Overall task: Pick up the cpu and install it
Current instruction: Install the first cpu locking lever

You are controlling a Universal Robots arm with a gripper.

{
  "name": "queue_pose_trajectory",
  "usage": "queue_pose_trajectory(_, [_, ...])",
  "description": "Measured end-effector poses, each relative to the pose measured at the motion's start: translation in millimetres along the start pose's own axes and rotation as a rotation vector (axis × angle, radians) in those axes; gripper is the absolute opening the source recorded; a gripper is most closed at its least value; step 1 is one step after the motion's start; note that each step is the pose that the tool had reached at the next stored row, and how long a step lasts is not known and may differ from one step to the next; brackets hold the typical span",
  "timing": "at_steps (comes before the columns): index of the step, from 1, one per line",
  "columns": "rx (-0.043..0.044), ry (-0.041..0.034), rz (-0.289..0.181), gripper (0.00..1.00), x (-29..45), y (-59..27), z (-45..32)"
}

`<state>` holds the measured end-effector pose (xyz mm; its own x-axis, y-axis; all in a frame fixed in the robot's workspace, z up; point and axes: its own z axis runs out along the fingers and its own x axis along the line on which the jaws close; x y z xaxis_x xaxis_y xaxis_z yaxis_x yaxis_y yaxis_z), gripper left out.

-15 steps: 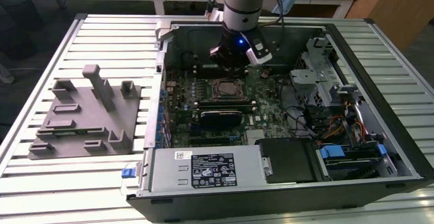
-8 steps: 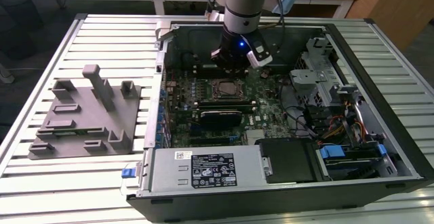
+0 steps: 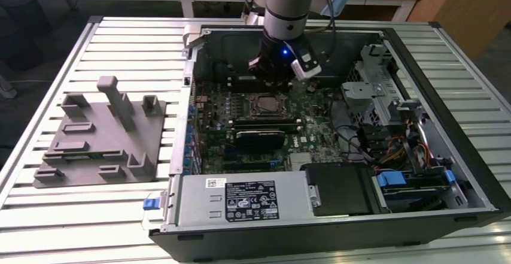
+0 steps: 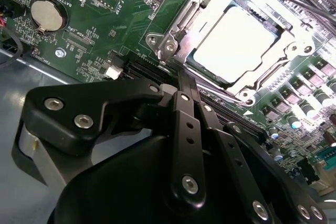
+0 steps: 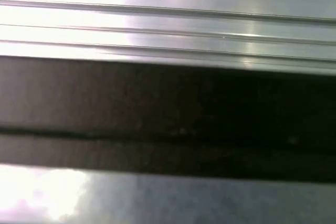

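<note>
The cpu, a silvery-white square, lies flat inside the metal-framed socket on the green motherboard. In the second wrist view my gripper hangs just beside the socket's near edge, apart from the chip. Its black fingers are drawn together with nothing between them. In the exterior view the gripper stands inside the open computer case, just behind the socket.
A grey fixture with upright posts lies on the ribbed metal table at the exterior view's left. The power supply, drive bays and cables crowd the case. A coin battery sits on the board.
</note>
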<state>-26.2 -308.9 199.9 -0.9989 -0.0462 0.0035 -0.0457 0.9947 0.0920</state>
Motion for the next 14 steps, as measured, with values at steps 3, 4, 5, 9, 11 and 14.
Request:
queue_pose_trajectory(3, [-0.0002,-0.0001,-0.001,0.11,-0.4,0.1,-1.3])
queue_pose_trajectory(4, [0.0012,-0.0001,0.000,0.11,-0.5,0.1,-1.3])
queue_pose_trajectory(5, [0.0028,0.0002,0.000,0.11,-0.8,0.1,-1.3])
queue_pose_trajectory(9, [0.0121,0.0009,0.000,0.11,-1.3,0.0,-0.5])
queue_pose_trajectory(11, [0.0201,0.0017,0.000,0.11,-1.6,-0.1,0.0])
queue_pose_trajectory(14, [0.0323,0.0030,0.000,0.11,-1.9,-0.2,0.8])
